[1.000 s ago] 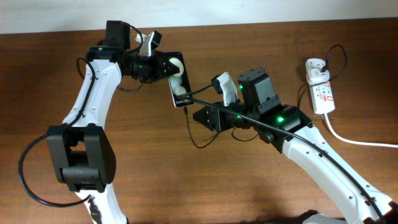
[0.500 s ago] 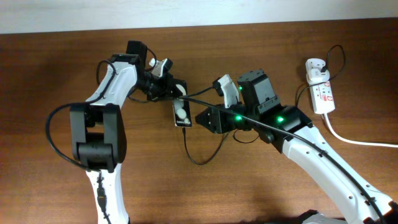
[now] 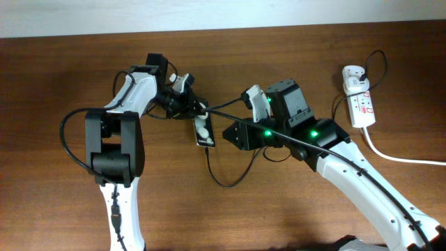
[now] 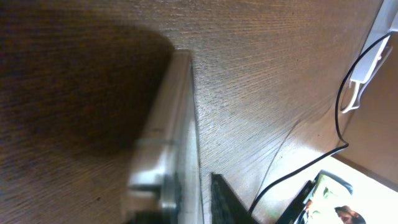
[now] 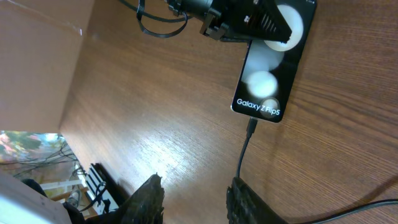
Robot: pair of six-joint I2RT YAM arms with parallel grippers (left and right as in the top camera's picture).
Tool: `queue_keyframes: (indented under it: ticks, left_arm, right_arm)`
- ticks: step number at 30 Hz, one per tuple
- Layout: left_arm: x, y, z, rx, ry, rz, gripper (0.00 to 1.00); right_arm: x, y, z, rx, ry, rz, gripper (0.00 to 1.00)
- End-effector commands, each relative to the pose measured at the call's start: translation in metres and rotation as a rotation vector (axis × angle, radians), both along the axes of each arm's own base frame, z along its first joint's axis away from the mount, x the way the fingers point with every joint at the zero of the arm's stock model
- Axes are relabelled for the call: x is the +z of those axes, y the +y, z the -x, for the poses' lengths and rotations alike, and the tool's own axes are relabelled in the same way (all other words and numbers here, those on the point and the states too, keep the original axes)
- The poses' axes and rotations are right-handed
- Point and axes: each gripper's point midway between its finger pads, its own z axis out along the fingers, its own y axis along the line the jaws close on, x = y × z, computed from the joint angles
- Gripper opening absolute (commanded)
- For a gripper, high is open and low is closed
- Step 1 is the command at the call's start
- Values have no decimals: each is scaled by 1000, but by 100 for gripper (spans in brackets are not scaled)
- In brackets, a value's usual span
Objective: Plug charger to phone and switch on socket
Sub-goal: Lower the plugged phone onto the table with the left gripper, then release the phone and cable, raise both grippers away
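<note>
Phone (image 3: 203,131) lies flat on the table (image 3: 265,216), screen up, roughly mid-table between the two arms. "Galaxy Z Flip5" is readable on it in the right wrist view (image 5: 273,93).

Left gripper (image 3: 196,111) sits on the phone's far end; in the right wrist view its dark fingers (image 5: 252,22) overlap that end of the screen. Can't tell whether it is clamping the phone or not, and the left wrist view is too blurred to help.

Right gripper (image 3: 228,132) hovers well above the table, to the right of the phone, not touching it. Its own camera shows both fingertips (image 5: 152,199) spread apart with nothing held — released.

Charger plug tip (image 5: 251,127) is seated in the phone's near end. The black cable (image 3: 223,183) drops from there, loops on the table and runs back up under the right arm. In the wrist view it passes close to one right finger; contact unclear.

Socket (image 3: 362,108) is well apart at the table's right edge, with the white adapter block (image 3: 354,77) plugged in at its far end — switch state not readable.
</note>
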Motion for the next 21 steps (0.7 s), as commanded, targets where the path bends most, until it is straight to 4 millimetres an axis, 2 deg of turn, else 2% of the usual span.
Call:
queue_keyframes:
  ticks: [1,3,5,7,11,16,19,21]
  left_arm:
    - [1,1,-5,-11,-28,-7,24]
    - [-3,6,-6,-9,-29,-45,33]
    - [-5,8,-6,-9,-30,-62,51]
    - [-7,10,-6,-8,-31,-78,59]
    - [-14,20,-7,-4,-36,-150,63]
    - [-29,46,-9,20,-34,-321,74]
    - [-30,51,-11,23,-43,-355,80]
    - [-24,51,-16,26,-58,-358,80]
  right_arm:
    - [4,-1,-5,-9,-18,7,36]
    - [4,-1,-5,-9,-18,7,37]
    - [4,-1,-5,-9,-18,7,37]
    - [3,-1,-4,-9,-16,8,37]
    - [2,-2,-3,-9,-8,12,36]
    - [2,-2,-3,-9,-8,12,36]
    - [1,-2,-2,-11,-3,18,36]
    - [-2,-5,-1,-17,8,32,37]
